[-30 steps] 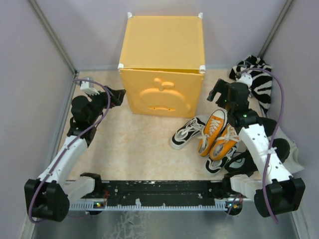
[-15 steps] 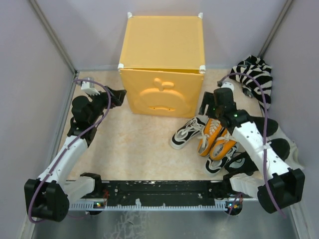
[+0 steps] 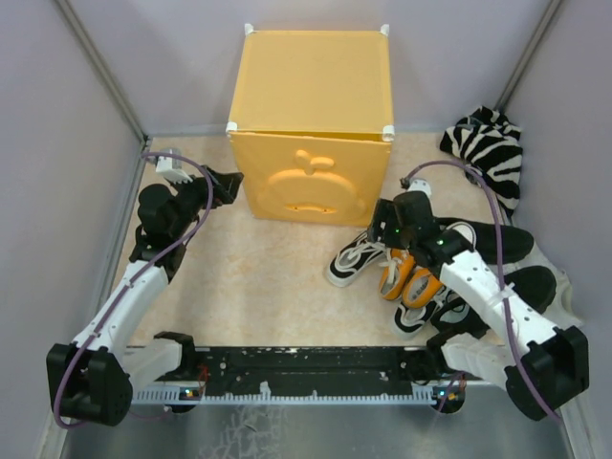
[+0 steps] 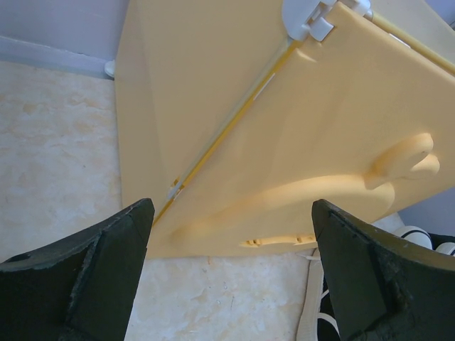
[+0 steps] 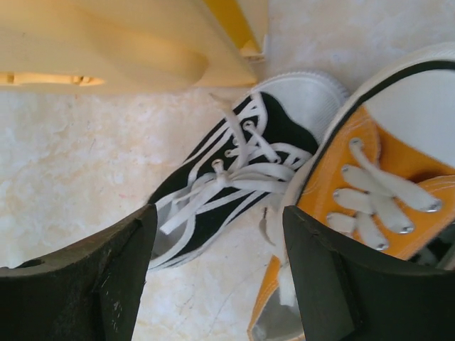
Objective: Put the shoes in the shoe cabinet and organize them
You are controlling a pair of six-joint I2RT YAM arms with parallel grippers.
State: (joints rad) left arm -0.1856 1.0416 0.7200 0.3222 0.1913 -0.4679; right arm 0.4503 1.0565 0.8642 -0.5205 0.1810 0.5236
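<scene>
We count on the surface (image 3: 268,277): two orange sneakers (image 3: 392,275), two black-and-white sneakers (image 3: 356,256), one half-hidden under the right arm (image 3: 478,277). One yellow cabinet (image 3: 311,86), one zebra cloth (image 3: 492,143), one left pincer (image 4: 231,206), one right pincer (image 5: 219,213). Two dark shapes (image 3: 492,241) far right, can't tell what.

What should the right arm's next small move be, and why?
Probably lower the right gripper straight onto the black-and-white sneaker: the gripper is open, and the shoe's laced middle sits centred under it in the wrist view. The shoe cabinet door looks shut, though, so the left gripper, open by the door's left edge, may have to open it first.
</scene>
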